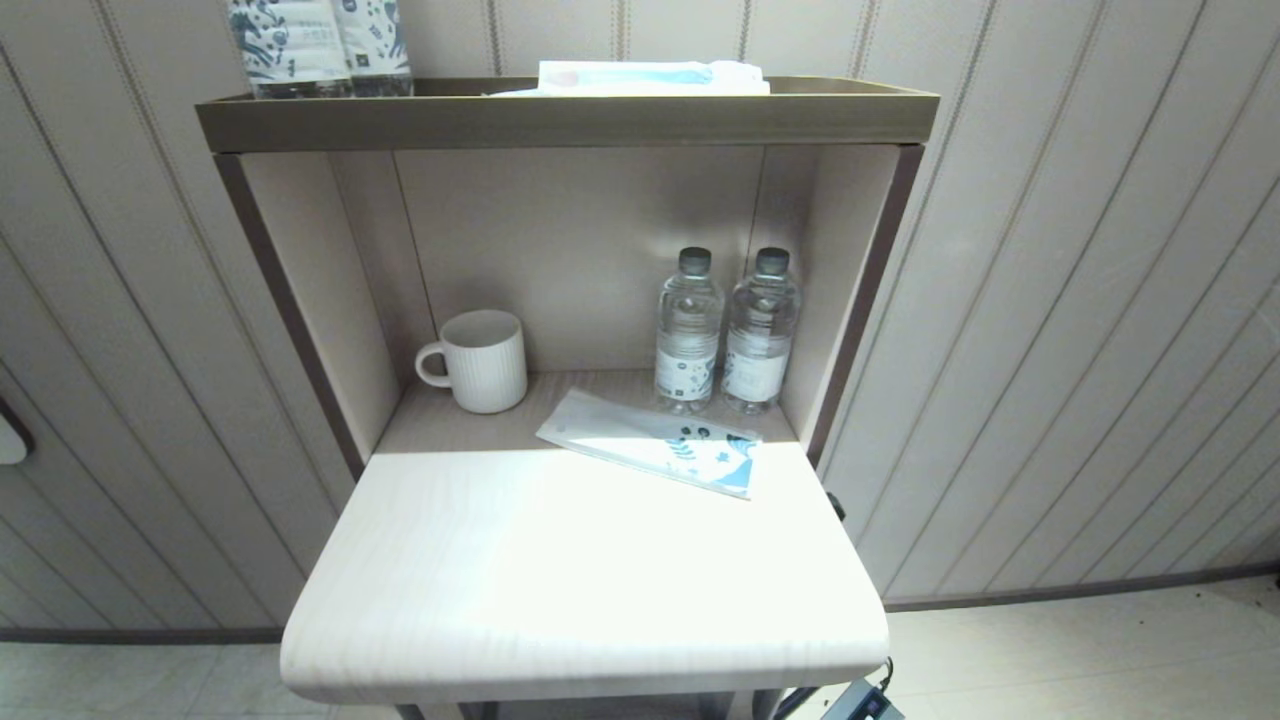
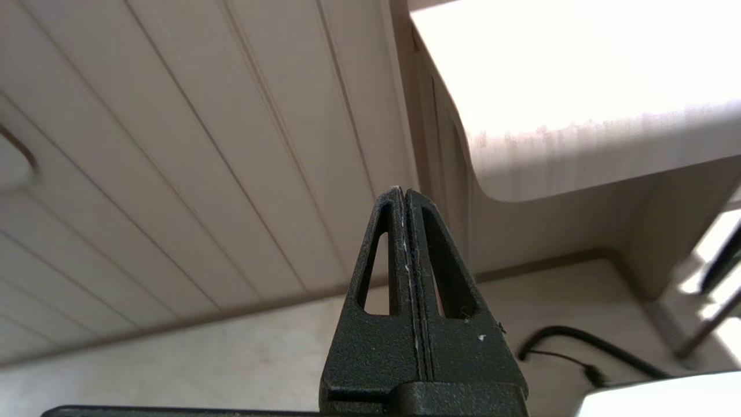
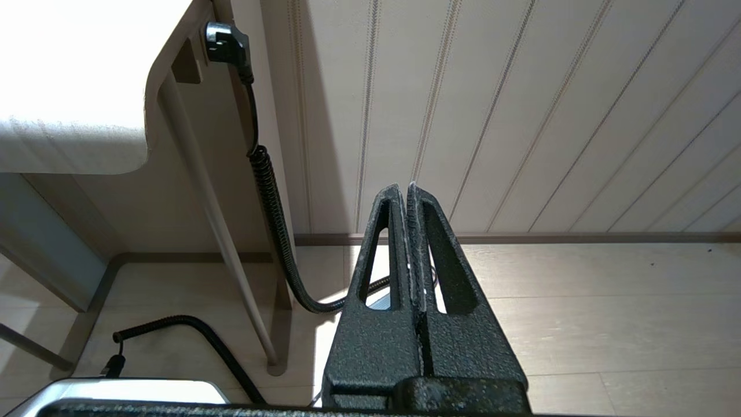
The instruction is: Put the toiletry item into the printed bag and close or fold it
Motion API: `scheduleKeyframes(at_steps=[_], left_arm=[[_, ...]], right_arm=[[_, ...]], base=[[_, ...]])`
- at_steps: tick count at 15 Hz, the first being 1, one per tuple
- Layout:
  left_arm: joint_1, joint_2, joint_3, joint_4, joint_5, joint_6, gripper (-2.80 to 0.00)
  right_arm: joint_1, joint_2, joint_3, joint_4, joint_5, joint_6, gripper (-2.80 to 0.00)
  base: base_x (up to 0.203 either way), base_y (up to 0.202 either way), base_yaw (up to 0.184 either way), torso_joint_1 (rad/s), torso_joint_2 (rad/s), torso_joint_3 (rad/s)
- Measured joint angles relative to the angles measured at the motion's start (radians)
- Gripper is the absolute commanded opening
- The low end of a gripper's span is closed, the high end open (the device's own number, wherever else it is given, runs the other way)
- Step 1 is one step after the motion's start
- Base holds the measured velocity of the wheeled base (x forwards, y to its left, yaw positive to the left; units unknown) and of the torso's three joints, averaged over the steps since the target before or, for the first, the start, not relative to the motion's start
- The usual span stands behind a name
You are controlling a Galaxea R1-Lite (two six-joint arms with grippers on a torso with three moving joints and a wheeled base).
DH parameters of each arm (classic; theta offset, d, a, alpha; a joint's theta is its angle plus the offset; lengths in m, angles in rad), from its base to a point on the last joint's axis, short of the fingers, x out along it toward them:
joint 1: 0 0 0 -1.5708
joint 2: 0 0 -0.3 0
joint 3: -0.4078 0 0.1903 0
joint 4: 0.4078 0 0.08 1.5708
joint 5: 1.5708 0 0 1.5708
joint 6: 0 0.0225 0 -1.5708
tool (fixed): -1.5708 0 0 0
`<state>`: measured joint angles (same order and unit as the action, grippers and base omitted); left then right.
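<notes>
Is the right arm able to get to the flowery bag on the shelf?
Probably yes. The printed bag lies flat on the open tabletop, with only the two bottles behind it. The right pincer hangs shut, low beside the table, so it must rise first.

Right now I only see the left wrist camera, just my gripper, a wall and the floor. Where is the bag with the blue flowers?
Observer: The bag lies flat on the table, just in front of two water bottles.
Operator: Is the toothbrush lying next to it?
Observer: No loose toothbrush shows up there. Only a white mug stands at the back left.
Operator: What is my other gripper doing?
Observer: The right gripper is shut, down low beside the table and above the floor.
</notes>
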<state>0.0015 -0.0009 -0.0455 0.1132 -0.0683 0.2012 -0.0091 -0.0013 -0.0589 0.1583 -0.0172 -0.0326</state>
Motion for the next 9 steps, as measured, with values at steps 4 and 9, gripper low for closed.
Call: scheduleKeyframes(at_steps=[4, 9], left_arm=[[0.000, 0.000, 0.017, -0.034, 0.044, -0.093, -2.80], [0.000, 0.000, 0.025, -0.057, 0.065, -0.164, -2.80]], right_arm=[[0.000, 0.000, 0.001, 0.001, 0.000, 0.001, -2.80], [0.000, 0.000, 0.001, 0.002, 0.000, 0.006, -2.80]], base=[[0.000, 0.000, 0.000, 0.000, 0.00, 0.000], [0.000, 0.000, 0.000, 0.000, 0.00, 0.000]])
